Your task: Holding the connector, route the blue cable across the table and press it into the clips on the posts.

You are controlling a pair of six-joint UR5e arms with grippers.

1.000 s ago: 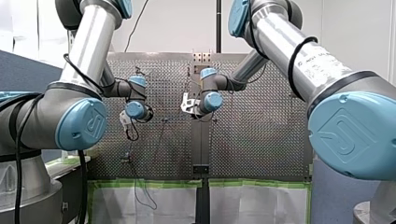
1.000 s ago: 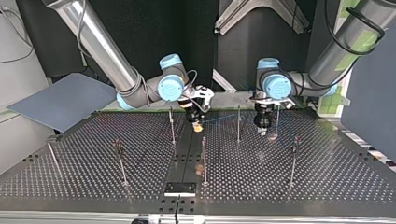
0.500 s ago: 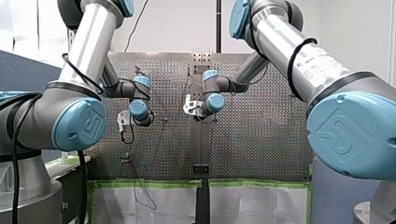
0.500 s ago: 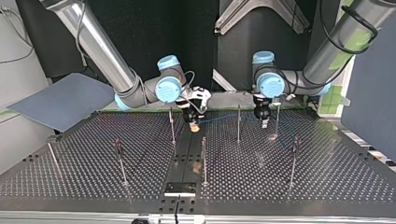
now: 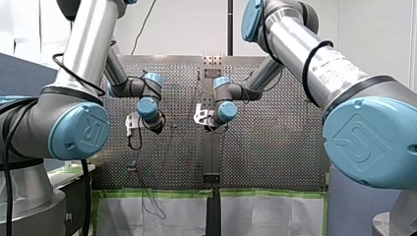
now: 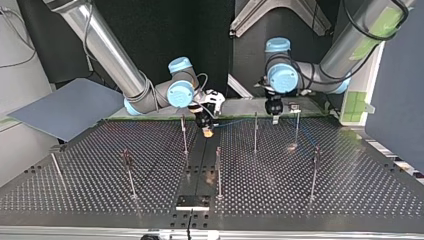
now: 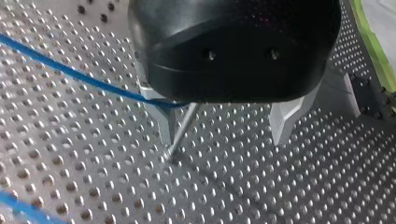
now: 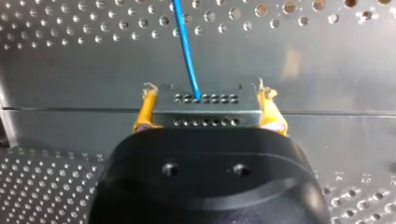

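Connector (image 8: 207, 112), grey, hole-dotted, with thin blue cable (image 8: 187, 46), in pinch of right claw (image 8: 206, 93); left claw (image 7: 223, 135) spread.

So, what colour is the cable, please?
The cable is blue, clearest in the right wrist view.

Grey connector (image 8: 205, 110) with thin blue cable (image 8: 186, 51)

A UR logo stands on my left arm's blue joint cap (image 5: 81, 132); other print is unreadable.
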